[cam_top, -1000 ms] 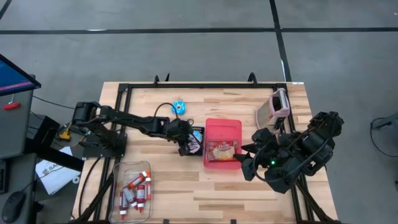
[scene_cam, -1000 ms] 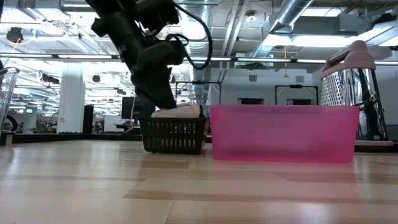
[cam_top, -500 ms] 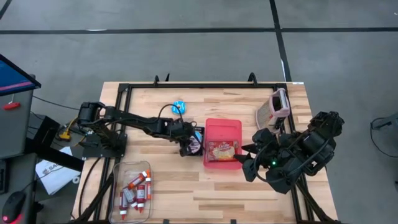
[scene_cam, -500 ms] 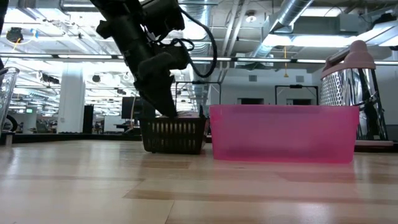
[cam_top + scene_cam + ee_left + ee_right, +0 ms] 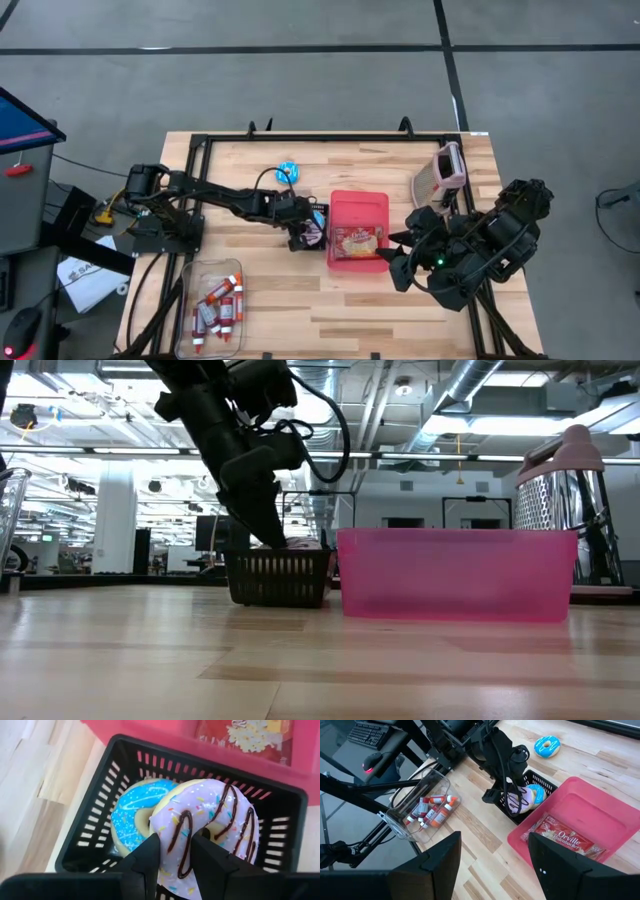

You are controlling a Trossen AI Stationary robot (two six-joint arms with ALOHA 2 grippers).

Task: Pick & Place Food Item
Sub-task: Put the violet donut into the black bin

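Note:
A lilac-frosted donut with chocolate stripes and sprinkles sits in a small black basket beside a blue-frosted donut, partly overlapping it. My left gripper reaches down into the basket and is shut on the lilac donut. The basket stands against the left wall of a pink bin that holds a popcorn bag. My right gripper hangs open, high over the table's right side, with nothing in it. My left gripper pinches the lilac donut's ring between its two fingers. One finger is on the outer edge next to the blue donut and the other is at the hole. The fingers slant down from the table's left. The donut lies tilted inside the basket.
A second blue donut lies on the table toward the far edge. A metal grater with a pink top stands at the far right. A clear box of small white-capped bottles sits near the front left. A black frame rims the table.
My left gripper has rolled a little and dipped toward the basket, still shut on the lilac donut. The donut, which showed above the basket's rim in the low view, now sits lower, almost wholly inside the basket.

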